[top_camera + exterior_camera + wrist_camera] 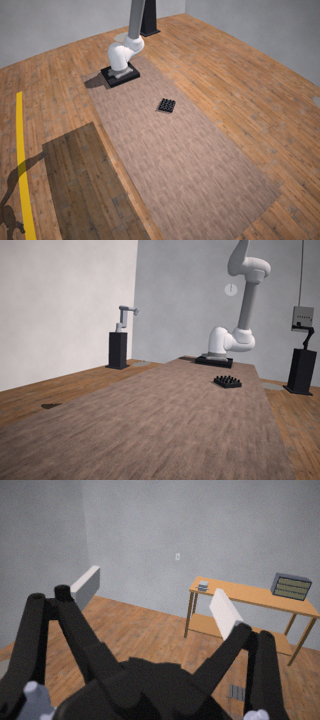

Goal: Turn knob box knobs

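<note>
The black knob box [166, 105] [228, 382] stands flat on the table [186, 149] [155, 426], in front of the arm's base. Its rows of short black knobs point up. It is too small in the top and exterior views to read the names, the white lines or the marks, and the socket cannot be made out. My gripper [157, 587] is open and empty, with its two pale finger pads wide apart. It is out of frame in the top and exterior views, high up, and the wrist view does not show the knob box.
The arm's black base plate [120, 76] [214, 362] stands at the table's far end, behind the knob box. The wrist view looks across the room at a wooden workbench [255, 598] with a drawer cabinet [290, 587]. Two other small arms stand on dark pedestals [117, 349] [301, 371] beyond the table.
</note>
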`<state>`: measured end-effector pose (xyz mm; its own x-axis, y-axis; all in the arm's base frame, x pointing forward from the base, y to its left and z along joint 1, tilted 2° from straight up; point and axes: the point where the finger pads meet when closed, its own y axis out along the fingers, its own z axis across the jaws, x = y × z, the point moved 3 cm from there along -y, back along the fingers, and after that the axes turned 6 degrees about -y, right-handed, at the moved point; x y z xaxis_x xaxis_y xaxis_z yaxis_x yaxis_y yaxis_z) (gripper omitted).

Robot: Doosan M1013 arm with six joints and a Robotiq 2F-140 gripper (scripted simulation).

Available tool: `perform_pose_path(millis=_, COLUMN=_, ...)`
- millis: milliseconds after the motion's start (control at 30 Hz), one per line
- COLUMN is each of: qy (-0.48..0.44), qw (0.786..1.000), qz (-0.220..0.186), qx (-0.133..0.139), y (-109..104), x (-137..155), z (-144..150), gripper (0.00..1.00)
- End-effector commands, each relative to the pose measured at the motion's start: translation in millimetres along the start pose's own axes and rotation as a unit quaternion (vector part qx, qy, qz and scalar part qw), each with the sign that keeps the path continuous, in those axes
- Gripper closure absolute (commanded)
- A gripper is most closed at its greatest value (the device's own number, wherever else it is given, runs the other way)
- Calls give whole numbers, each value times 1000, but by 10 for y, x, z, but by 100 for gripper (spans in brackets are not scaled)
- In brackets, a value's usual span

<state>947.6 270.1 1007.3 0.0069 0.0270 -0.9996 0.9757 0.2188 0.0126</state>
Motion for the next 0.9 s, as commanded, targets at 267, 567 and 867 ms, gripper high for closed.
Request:
perform_pose_path(millis=267, qy=-25, qw=996, qz=-79, qx=11, y=228, x=1087, z=237, gripper=0)
perform_pose_path(millis=567, qy=-41, qw=990, qz=-132, qx=15, y=297, x=1813, z=399, gripper=0)
perform_pose_path(millis=867, qy=-56, qw=980, qz=-190, qx=18, y=294, x=2603, z=575, gripper=0)
